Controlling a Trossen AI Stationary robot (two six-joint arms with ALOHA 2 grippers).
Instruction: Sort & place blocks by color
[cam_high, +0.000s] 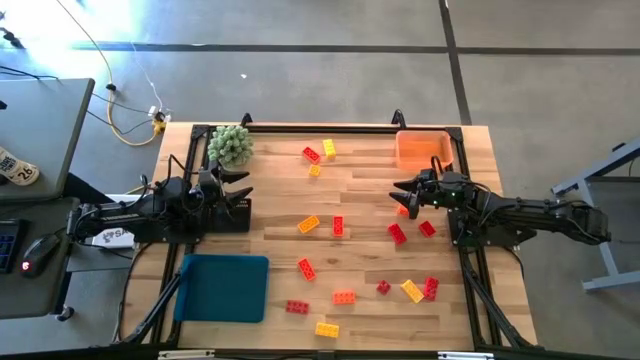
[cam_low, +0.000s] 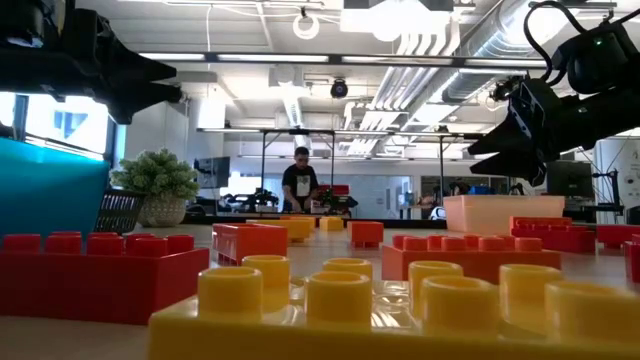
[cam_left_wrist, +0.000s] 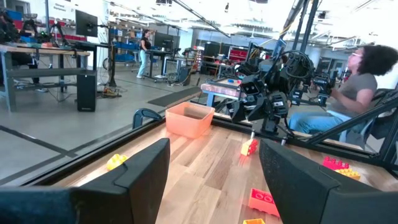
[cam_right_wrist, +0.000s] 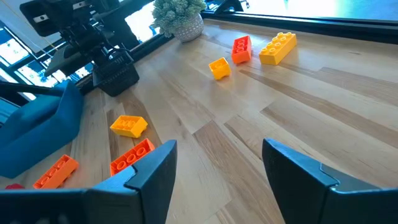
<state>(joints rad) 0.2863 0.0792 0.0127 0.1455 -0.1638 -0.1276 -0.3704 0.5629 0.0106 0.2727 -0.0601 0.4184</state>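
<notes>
Spreading across most of the high view, the wooden table (cam_high: 360, 255) carries a blue tray (cam_high: 224, 288) at its near left and an orange bin (cam_high: 422, 150) at its far right. Both arms reach in from the sides and hang above the wood. The left gripper (cam_high: 238, 192) sits at the left edge beside a green plant ball (cam_high: 230, 146); in its wrist view its fingers (cam_left_wrist: 140, 171) stand part open with wood, blocks and the orange bin in view between them. The right gripper (cam_high: 404, 192) hovers just in front of the orange bin, its fingers (cam_right_wrist: 155, 169) likewise part open and holding nothing. The blocks (cam_high: 338, 226), red, orange and yellow, lie scattered over the middle and right of the table, none in either tray.
</notes>
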